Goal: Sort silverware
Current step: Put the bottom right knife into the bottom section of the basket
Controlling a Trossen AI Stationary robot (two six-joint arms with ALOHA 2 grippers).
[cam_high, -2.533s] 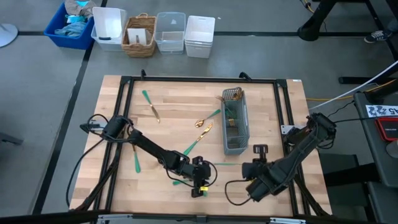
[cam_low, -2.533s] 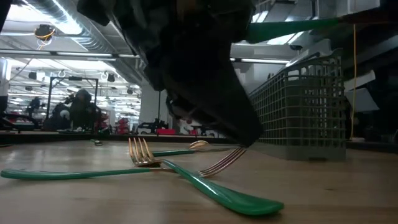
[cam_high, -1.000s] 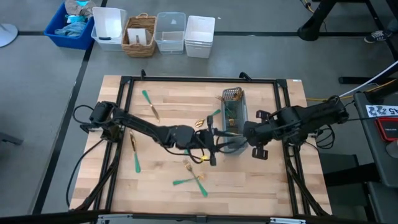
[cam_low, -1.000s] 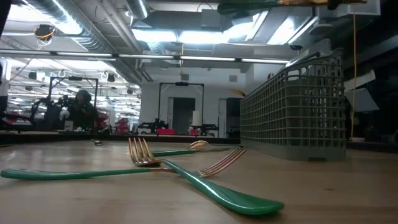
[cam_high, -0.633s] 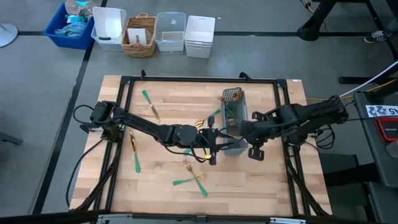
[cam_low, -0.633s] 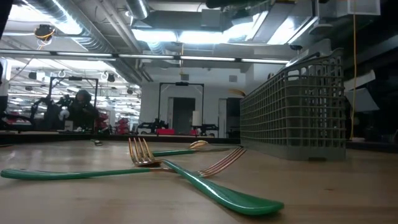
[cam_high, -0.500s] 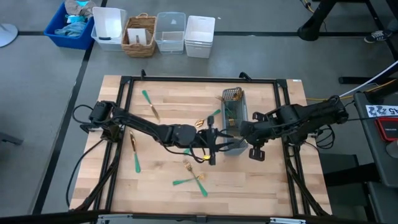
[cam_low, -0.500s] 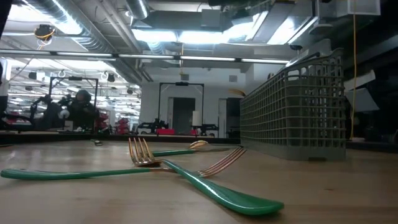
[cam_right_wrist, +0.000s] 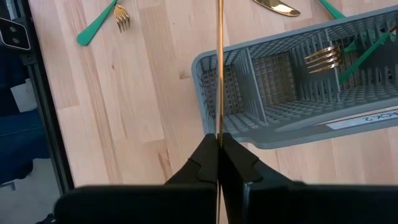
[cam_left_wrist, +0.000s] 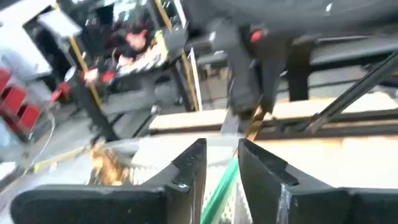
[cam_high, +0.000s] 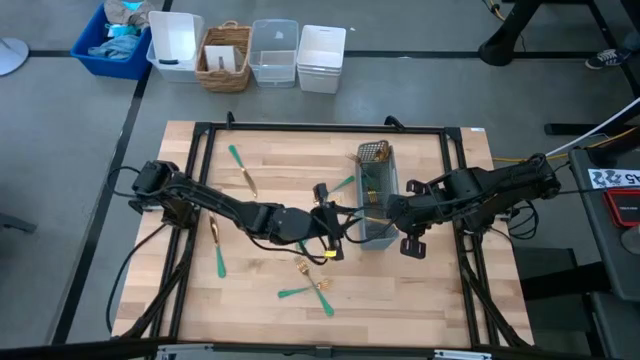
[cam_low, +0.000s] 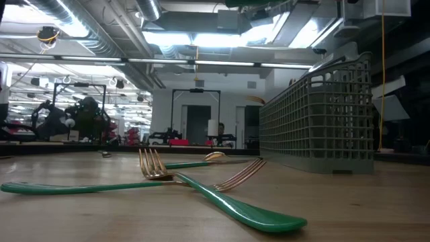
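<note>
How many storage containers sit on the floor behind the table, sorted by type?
Blue bin: 1
White bins: 2
Wicker basket: 1
Clear bin: 1
Total: 5

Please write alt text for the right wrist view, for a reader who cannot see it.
The right end effector, shut, holds a thin gold utensil blade over the end of a grey mesh caddy holding a gold fork; another fork lies on the wooden table.
</note>
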